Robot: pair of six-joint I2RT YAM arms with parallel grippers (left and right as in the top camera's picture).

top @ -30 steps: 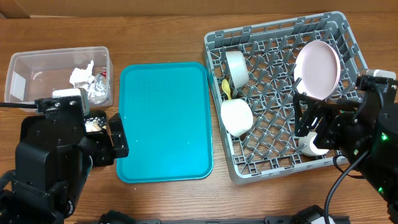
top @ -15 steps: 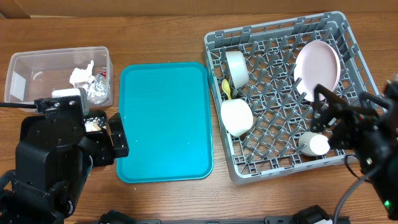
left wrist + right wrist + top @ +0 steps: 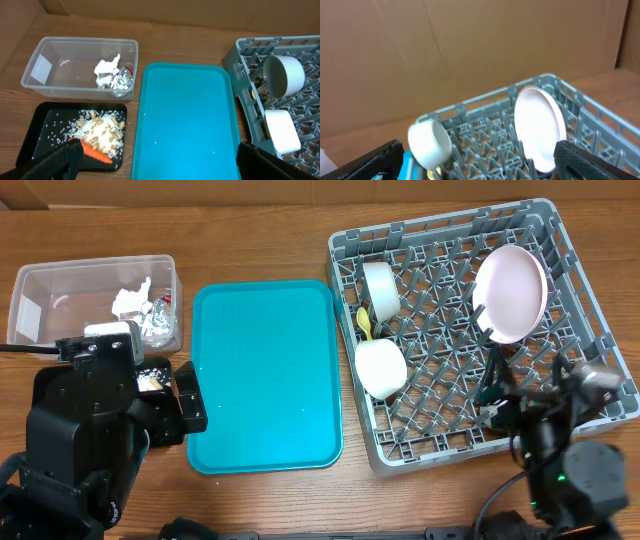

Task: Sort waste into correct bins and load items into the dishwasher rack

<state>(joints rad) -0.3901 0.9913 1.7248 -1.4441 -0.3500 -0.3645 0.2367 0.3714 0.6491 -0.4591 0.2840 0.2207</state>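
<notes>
Carrot [image 3: 96, 153] seems hidden overhead beneath the left arm [image 3: 80, 435]; left pincer [image 3: 157, 152] and right pincer [image 3: 477, 150] gape empty.

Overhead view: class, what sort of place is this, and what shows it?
Probably a robotics test bench staged as a dish-clearing station, not a real kitchen: a grey rack and a waste tub on a table, with a cardboard backdrop.

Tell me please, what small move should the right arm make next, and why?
Probably lower the open right tool toward the rack's near edge and pull back. The teal tray looks bare, the plate and both bowls sit in the rack, and the napkin lies in the clear tub.
</notes>
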